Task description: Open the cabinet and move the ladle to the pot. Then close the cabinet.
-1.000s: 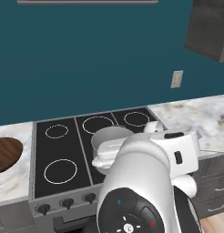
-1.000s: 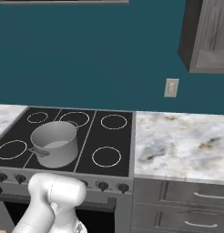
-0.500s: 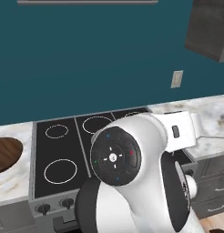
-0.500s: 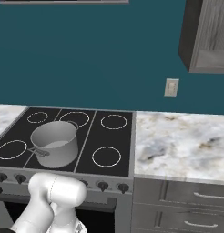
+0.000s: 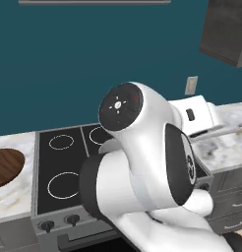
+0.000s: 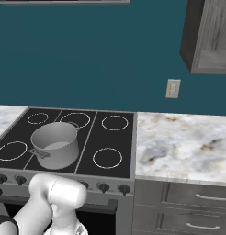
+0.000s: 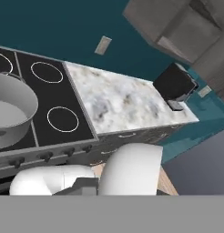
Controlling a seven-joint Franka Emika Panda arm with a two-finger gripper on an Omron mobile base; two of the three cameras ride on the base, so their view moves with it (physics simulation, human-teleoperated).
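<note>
Pot (image 6: 55,144) empty, on the stove (image 6: 110,142) at its 8 o'clock burner. Marble counter (image 6: 183,147) just right of the stove. Cabinet (image 6: 207,36) on the wall at 2 o'clock, door closed. Tool state: cannot tell.

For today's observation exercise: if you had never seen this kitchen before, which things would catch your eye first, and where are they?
The robot's bulky white arm looms in the foreground of the left base view, covering much of the black stove. A light grey pot stands on the stove's left half, between the burner rings. High on the right, the dark grey cabinet hangs against the teal wall above the marbled counter.
</note>
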